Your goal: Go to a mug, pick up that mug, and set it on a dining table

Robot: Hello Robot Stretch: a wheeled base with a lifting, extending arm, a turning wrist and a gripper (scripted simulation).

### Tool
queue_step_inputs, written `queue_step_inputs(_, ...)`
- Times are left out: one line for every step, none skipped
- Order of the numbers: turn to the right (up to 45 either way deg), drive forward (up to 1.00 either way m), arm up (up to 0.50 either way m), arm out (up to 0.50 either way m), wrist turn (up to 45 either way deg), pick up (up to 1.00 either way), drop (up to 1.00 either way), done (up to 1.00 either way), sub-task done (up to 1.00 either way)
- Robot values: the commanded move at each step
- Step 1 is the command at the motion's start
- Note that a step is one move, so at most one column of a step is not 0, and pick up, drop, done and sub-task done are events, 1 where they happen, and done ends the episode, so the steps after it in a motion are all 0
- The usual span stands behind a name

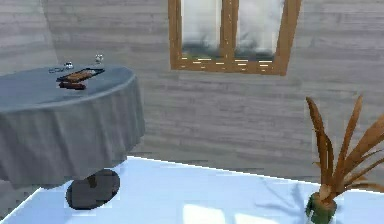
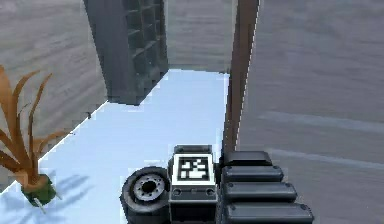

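draped table (image 1: 70,120) and potted plant (image 1: 321,206) flank pale floor (image 1: 200,195).

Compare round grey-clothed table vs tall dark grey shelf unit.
The round grey-clothed table is low and circular; the tall dark grey shelf unit is an upright box. The table stands on one dark pedestal foot; the shelf unit sits flat on the floor. Cloth drapes the table; the shelf unit shows open square compartments. Both are grey.

dark shelf unit (image 2: 130,45), potted plant (image 2: 24,135), pale floor (image 2: 150,120)
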Motion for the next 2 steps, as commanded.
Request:
queue_step_inputs(-36.0,0.0,0.0,0.0,0.0,0.0,0.0,0.0,0.0)
queue_step_inputs(0.0,0.8,0.0,0.0,0.0,0.0,0.0,0.0,0.0)
